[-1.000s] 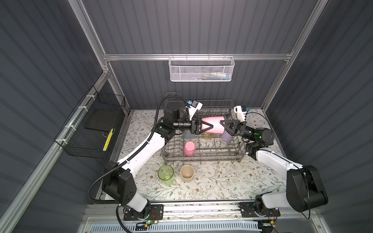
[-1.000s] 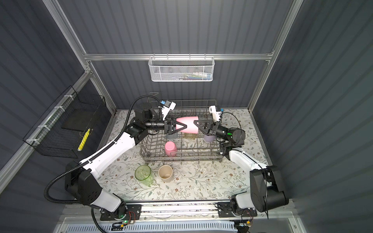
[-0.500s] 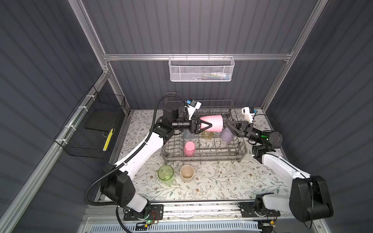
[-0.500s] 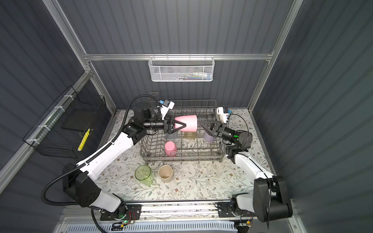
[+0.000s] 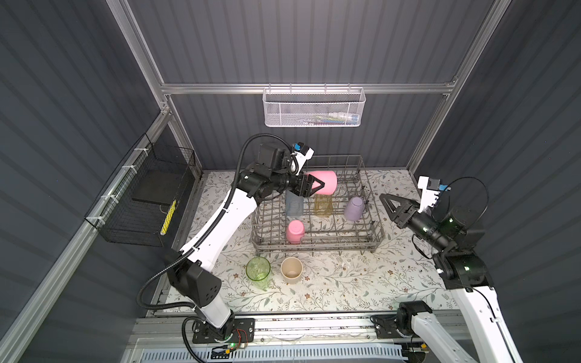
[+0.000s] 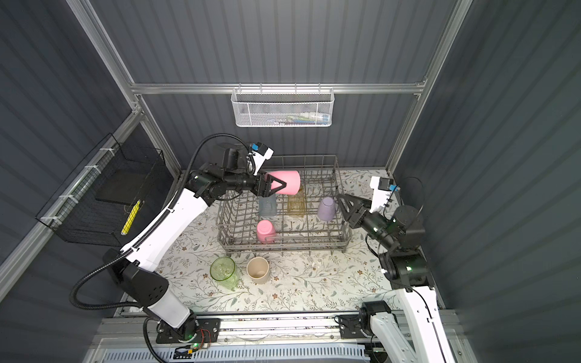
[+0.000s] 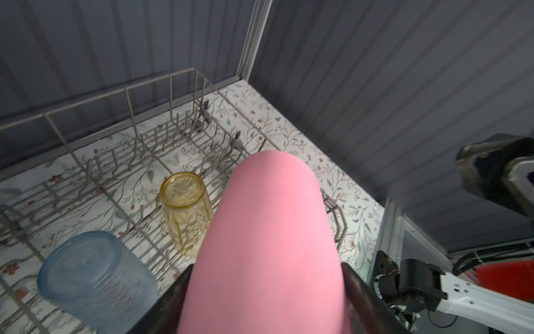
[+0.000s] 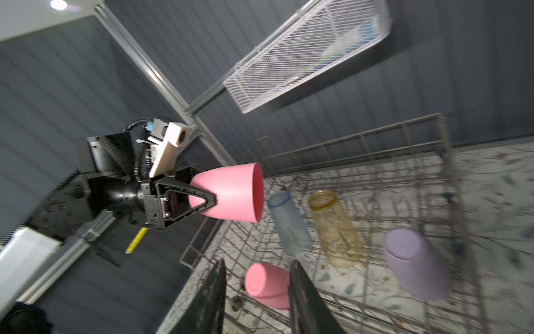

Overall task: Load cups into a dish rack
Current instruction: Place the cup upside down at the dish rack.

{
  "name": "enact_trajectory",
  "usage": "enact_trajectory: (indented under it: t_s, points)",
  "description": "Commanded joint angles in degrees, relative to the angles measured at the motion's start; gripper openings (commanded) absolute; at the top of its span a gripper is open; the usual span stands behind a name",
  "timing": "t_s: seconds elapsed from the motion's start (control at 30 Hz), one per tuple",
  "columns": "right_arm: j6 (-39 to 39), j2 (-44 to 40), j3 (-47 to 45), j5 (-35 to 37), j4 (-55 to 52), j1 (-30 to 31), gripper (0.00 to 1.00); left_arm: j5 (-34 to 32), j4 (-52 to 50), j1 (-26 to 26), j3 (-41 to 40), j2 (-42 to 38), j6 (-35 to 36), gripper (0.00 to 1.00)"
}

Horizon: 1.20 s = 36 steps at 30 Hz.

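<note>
My left gripper (image 5: 319, 185) (image 6: 282, 184) is shut on a pink cup (image 5: 328, 188) (image 7: 268, 245) (image 8: 231, 193), held on its side above the back middle of the grey dish rack (image 5: 317, 248) (image 6: 283, 246). Upside down in the rack stand a blue cup (image 5: 294, 204), an amber cup (image 5: 323, 206), a lavender cup (image 5: 354, 209) and another pink cup (image 5: 295, 231). A green cup (image 5: 258, 272) and a beige cup (image 5: 291, 269) stand upright on the table in front. Just off the rack's right side, my right gripper (image 5: 385, 201) (image 8: 258, 263) is open and holds nothing.
A white mesh basket (image 5: 314, 108) hangs on the back wall above the rack. A black wire basket (image 5: 141, 201) is fixed to the left wall. The floral mat (image 5: 345, 283) stretches in front of and to the right of the rack.
My right gripper has let go of the held pink cup, opened, and drawn back to the right past the rack's edge. The left gripper keeps the cup, shifted slightly left.
</note>
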Motion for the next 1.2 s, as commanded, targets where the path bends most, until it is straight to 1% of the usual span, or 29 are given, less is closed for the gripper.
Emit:
enact_trajectory:
  t_s: [0.0,0.07,0.17,0.37,0.5,0.73,1.17]
  points:
    - [-8.0,0.1,0.2,12.4,-13.3,-0.4,0.37,-8.3,-13.8,-2.4,5.1,5.0,4.3,0.65]
    - [-7.9,-0.4,-0.3,13.7,-13.6,-0.4,0.37,-10.5,-17.1,-3.8,8.1,7.8,5.7,0.65]
    - [-8.3,-0.4,-0.5,14.6,-14.3,-0.6,0.37,-12.1,-21.5,-4.8,11.2,10.8,6.4,0.64]
    - [-8.6,-0.1,-1.4,14.2,-14.2,-1.1,0.37,-14.8,-26.8,-6.1,15.0,14.8,7.8,0.64]
    - [-8.5,0.3,-2.1,13.1,-13.5,-1.3,0.37,-18.2,-29.2,-7.8,17.0,17.3,8.5,0.64]
    - [-8.8,0.9,-3.1,11.8,-12.5,-1.7,0.37,-17.6,-30.3,-9.0,19.7,20.7,8.8,0.64]
    - [-9.5,0.8,-4.4,11.4,-12.3,-3.0,0.37,-16.4,-32.1,-10.6,24.7,27.1,9.2,0.64]
